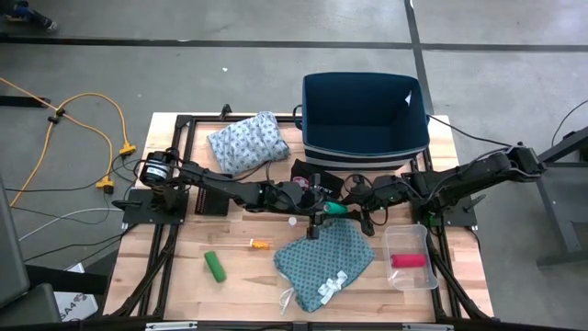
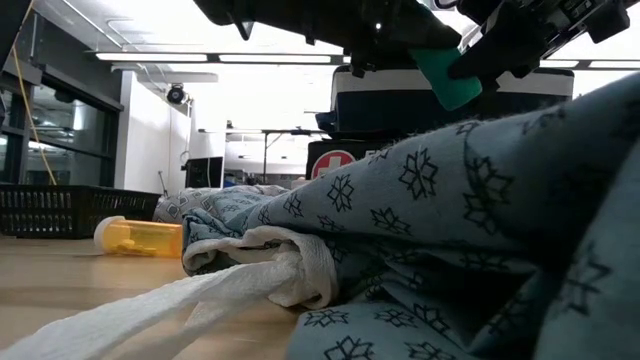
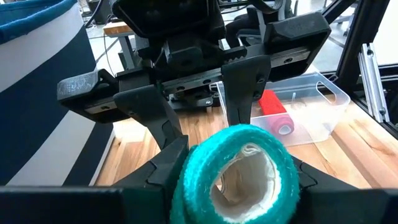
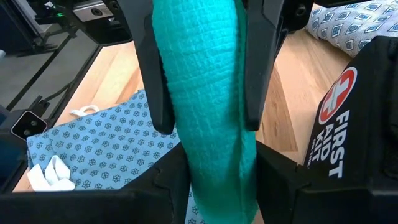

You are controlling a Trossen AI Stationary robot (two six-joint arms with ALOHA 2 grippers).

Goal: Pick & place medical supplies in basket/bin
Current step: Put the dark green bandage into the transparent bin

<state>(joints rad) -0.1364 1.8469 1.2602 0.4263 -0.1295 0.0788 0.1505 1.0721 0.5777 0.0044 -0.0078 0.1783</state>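
Note:
A teal bandage roll (image 1: 333, 209) hangs in the air over the middle of the table, above the far edge of the teal cloth with white ties (image 1: 326, 262). My left gripper (image 1: 317, 204) and my right gripper (image 1: 352, 206) meet at it from opposite sides, and both are shut on it. The low view shows the roll (image 2: 445, 75) clear of the cloth. A pale blue-grey cloth (image 1: 243, 142) lies flat near the far left. A green roll (image 1: 214, 267), an orange pill bottle and a small white piece (image 1: 292, 221) lie on the wood. A red roll (image 1: 409, 261) lies in a clear tray. My left gripper pinches one end of the teal roll (image 3: 186, 180) between its two fingers, coming level from the table's left and along the roll. The roll is lifted clear and its hollow core faces this wrist camera. My right gripper pinches the other end of the roll (image 4: 217, 186) between its two fingers, slanting down from the table's right, also along the roll. In its wrist view the left gripper's fingers (image 4: 152, 74) flank the farther end.
A navy bin (image 1: 365, 115) stands at the far edge just beyond the grippers, with a black first aid kit (image 4: 339, 118) in front of it. The clear tray (image 1: 409, 241) sits at the near right. The orange pill bottle (image 2: 140, 238) lies on the wood.

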